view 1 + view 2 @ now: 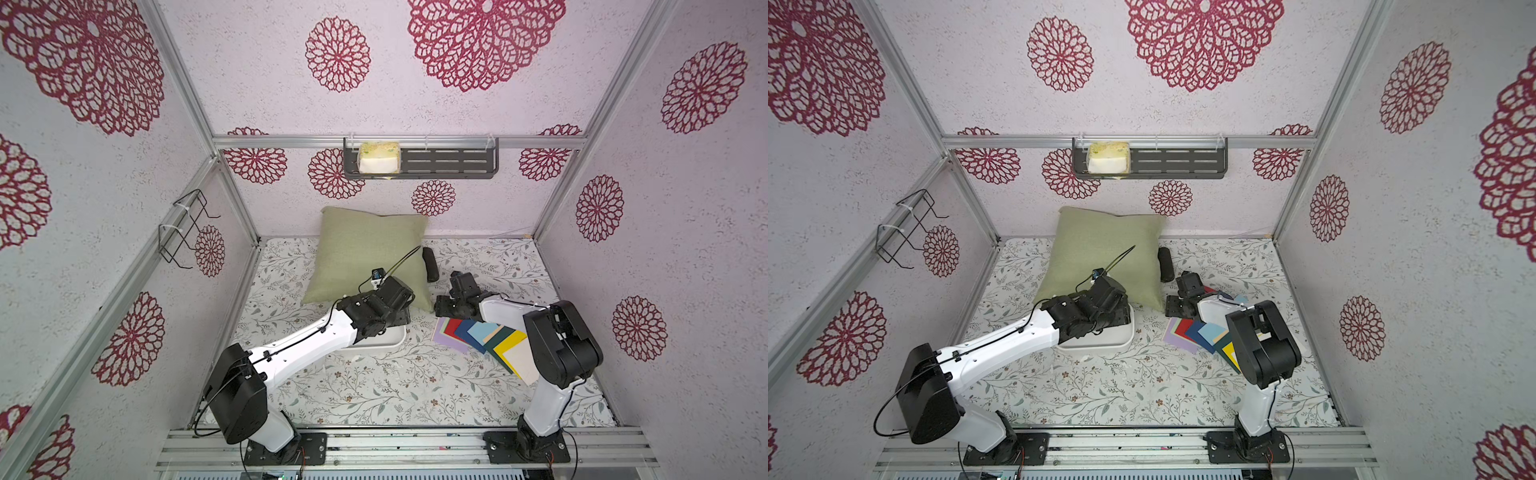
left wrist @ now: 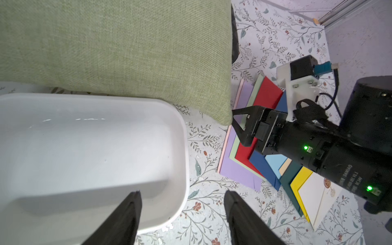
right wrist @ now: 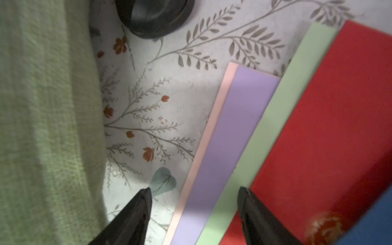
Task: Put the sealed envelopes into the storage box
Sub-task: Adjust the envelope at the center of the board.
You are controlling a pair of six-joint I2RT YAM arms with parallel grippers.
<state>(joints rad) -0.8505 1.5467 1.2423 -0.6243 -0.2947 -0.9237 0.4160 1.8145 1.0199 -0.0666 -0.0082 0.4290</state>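
Observation:
Several sealed envelopes (image 1: 478, 336) (image 1: 1200, 332) lie fanned flat on the flowered cloth: lilac (image 2: 239, 169), green, red (image 2: 267, 95), navy, light blue, yellow and cream (image 2: 318, 197). The white storage box (image 1: 390, 345) (image 1: 1108, 336) (image 2: 84, 148) sits to their left, and the part of its inside that shows is bare. My left gripper (image 2: 182, 193) (image 1: 397, 307) hangs open over the box's right rim, holding nothing. My right gripper (image 3: 195, 191) (image 2: 238, 127) (image 1: 444, 309) is open, low over the far left edge of the fan. It straddles the pink, lilac (image 3: 233, 137) and green edges.
A green cushion (image 1: 365, 253) leans behind the box, its corner close to the right gripper. A dark cylinder (image 1: 430, 264) lies beside the cushion. A dark slotted shelf (image 1: 449, 160) with a yellow-white pack hangs on the back wall. A wire rack (image 1: 183, 228) hangs on the left wall.

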